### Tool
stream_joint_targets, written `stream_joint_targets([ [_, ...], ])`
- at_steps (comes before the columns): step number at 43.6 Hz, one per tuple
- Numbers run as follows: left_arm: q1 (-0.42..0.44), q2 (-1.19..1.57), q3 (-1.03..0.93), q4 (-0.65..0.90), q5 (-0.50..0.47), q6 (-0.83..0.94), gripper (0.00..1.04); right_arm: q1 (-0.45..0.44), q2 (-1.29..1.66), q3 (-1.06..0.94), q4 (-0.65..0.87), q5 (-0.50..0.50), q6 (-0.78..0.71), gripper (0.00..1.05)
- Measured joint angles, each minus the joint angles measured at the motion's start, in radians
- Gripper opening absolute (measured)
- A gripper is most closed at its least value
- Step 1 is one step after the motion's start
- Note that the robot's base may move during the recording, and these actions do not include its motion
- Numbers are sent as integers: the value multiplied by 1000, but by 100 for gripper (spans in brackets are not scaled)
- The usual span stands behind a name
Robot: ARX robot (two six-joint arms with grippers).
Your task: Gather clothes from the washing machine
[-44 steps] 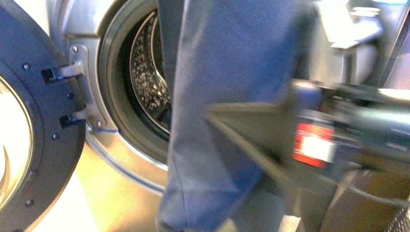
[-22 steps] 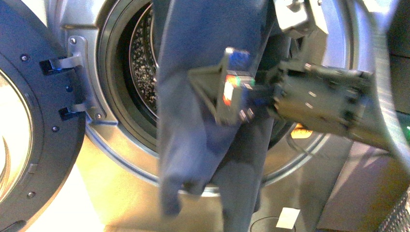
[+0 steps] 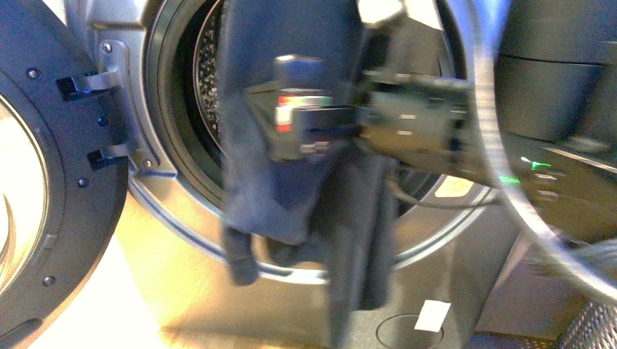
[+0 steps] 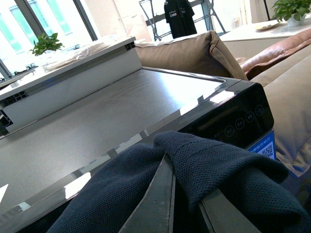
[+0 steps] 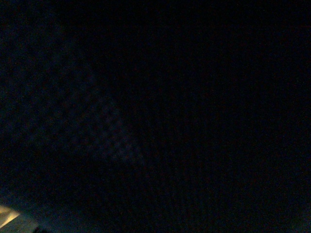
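The clothes (image 3: 291, 189), dark navy cloth, hang in a long fold in front of the washing machine's (image 3: 167, 218) open drum mouth (image 3: 207, 87), their lower ends near the bottom rim. In the left wrist view the clothes (image 4: 228, 174) drape over and between the fingers (image 4: 160, 204) of my left gripper (image 4: 187, 206), which is shut on them above the machine's grey top (image 4: 112, 111). My right arm (image 3: 407, 123) reaches in from the right, and its open gripper (image 3: 291, 120) is pressed against the hanging cloth. The right wrist view is dark.
The round door (image 3: 65, 182) stands open at the left on its hinges (image 3: 102, 87). A grey cable (image 3: 487, 145) loops in front of the right arm. A woven basket corner (image 3: 593, 327) shows at lower right. A tan sofa (image 4: 194, 48) lies behind the machine.
The right arm has swung left and upward until its gripper end meets the cloth. The clothes hang higher, with their lower ends now showing above the machine's base.
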Motion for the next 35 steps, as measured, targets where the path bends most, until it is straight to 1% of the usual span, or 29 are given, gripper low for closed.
stream_joint_targets([
  [2, 0, 0, 0, 0, 0, 0, 5, 0, 8, 12, 10, 41, -9, 97],
  [6, 0, 0, 0, 0, 0, 0, 5, -1, 15, 21, 18, 77, -33, 97],
  [19, 0, 0, 0, 0, 0, 0, 5, 11, 21, 22, 24, 85, -68, 97],
  [28, 0, 0, 0, 0, 0, 0, 5, 24, 23, 10, 66, 127, -60, 58],
  [35, 0, 0, 0, 0, 0, 0, 5, 15, -21, -47, 91, 136, -44, 29],
])
